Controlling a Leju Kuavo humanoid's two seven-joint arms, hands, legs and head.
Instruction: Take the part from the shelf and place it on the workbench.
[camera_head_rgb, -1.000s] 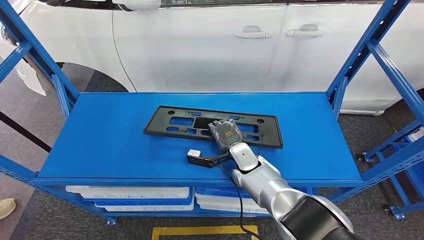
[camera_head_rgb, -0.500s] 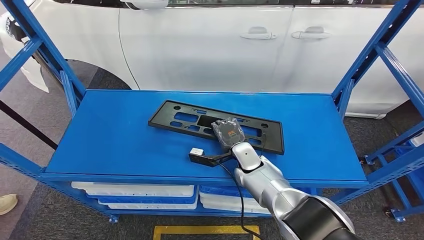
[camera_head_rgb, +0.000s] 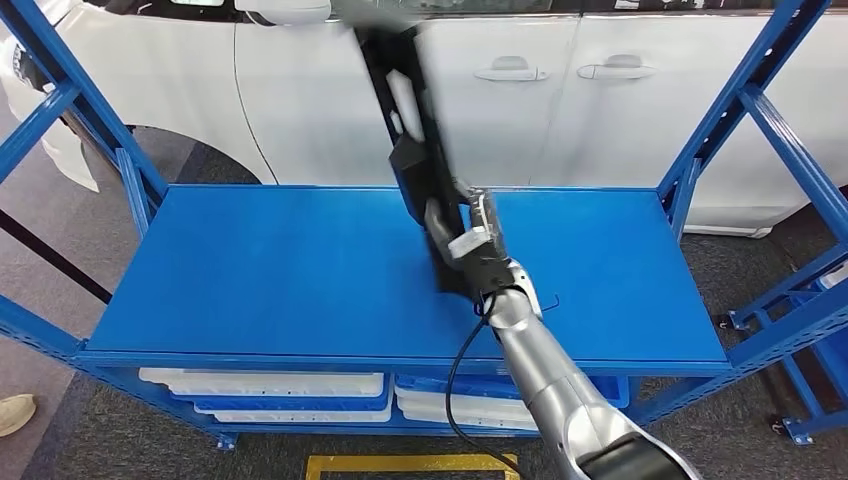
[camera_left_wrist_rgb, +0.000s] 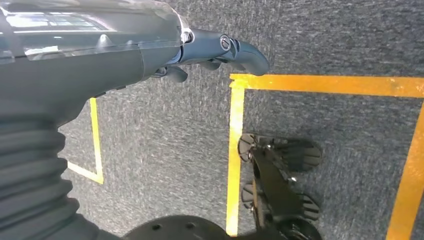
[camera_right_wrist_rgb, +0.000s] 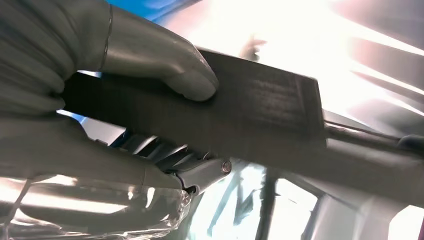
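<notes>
Above the blue shelf (camera_head_rgb: 250, 270), right hand (camera_head_rgb: 478, 250) grasping black part (camera_head_rgb: 410, 130) upright, left hand (camera_left_wrist_rgb: 210, 50) released, hanging.

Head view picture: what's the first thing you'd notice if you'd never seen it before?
The long black part stands out, tipped up on end above the blue shelf, gripped near its lower end by the robot's right hand. Behind the shelf stands a white car.

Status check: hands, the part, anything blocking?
Right hand grips black part, tilted up off blue shelf. Left hand hangs open over floor. Nothing blocking.
</notes>
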